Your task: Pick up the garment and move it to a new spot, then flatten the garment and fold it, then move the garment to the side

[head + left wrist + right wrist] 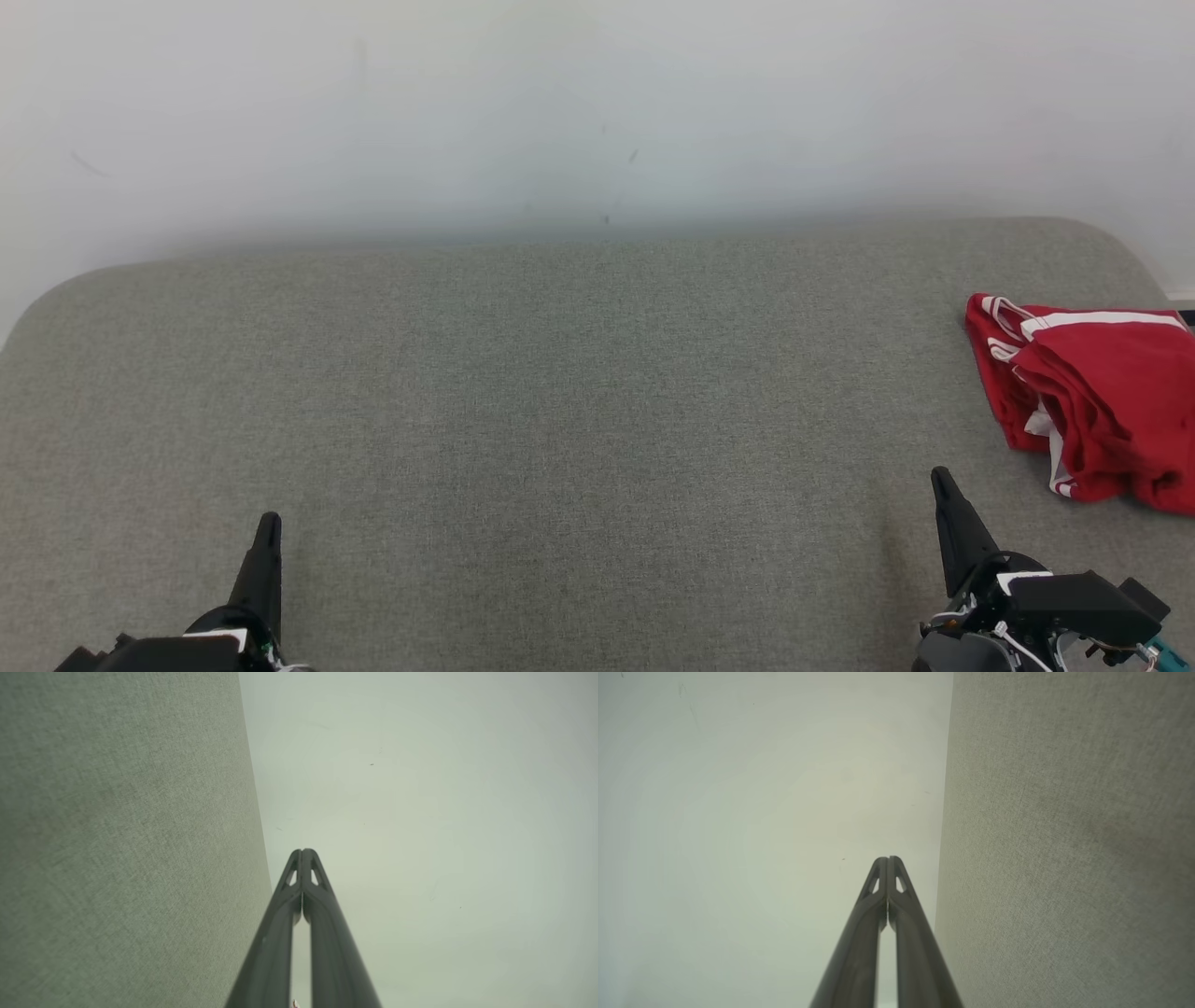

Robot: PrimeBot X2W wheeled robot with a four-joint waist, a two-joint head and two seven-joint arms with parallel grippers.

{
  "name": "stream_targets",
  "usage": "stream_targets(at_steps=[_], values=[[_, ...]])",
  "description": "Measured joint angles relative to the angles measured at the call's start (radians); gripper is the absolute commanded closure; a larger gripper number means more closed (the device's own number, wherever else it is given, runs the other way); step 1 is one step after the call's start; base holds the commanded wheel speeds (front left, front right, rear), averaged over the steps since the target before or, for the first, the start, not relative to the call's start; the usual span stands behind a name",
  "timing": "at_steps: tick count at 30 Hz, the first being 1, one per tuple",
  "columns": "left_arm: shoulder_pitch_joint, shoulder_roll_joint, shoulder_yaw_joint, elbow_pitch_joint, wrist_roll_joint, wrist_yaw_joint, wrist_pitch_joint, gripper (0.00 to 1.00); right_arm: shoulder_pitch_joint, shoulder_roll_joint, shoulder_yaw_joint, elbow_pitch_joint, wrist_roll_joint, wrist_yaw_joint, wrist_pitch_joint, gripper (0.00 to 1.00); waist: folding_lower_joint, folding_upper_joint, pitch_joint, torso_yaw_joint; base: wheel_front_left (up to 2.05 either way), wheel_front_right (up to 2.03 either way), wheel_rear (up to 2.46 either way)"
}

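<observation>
The garment (1097,397) is red with white stripes and lies crumpled at the far right of the grey fabric surface (579,401), partly cut off by the head view's right edge. My right gripper (940,478) is shut and empty at the lower right, a short way below and left of the garment. My left gripper (269,523) is shut and empty at the lower left, far from it. In the left wrist view the left gripper (303,851) has its tips pressed together. The right wrist view shows the right gripper (888,859) with its tips meeting too.
A pale wall (560,112) rises behind the surface's far edge. The surface has rounded back corners at left and right. In the wrist views the grey fabric (121,849) and the wall (761,812) sit side by side.
</observation>
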Motion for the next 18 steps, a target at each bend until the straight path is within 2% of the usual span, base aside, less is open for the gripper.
stream_targets(at_steps=[18], values=[[0.000, 0.000, 0.000, 0.000, 0.000, 0.000, 0.000, 1.00, 0.000, 0.000, 0.000, 0.000, 0.000, 0.000, 0.000, 1.00, 0.0000, 0.0000, 0.000, 0.000, 0.00, 0.00, 0.00]])
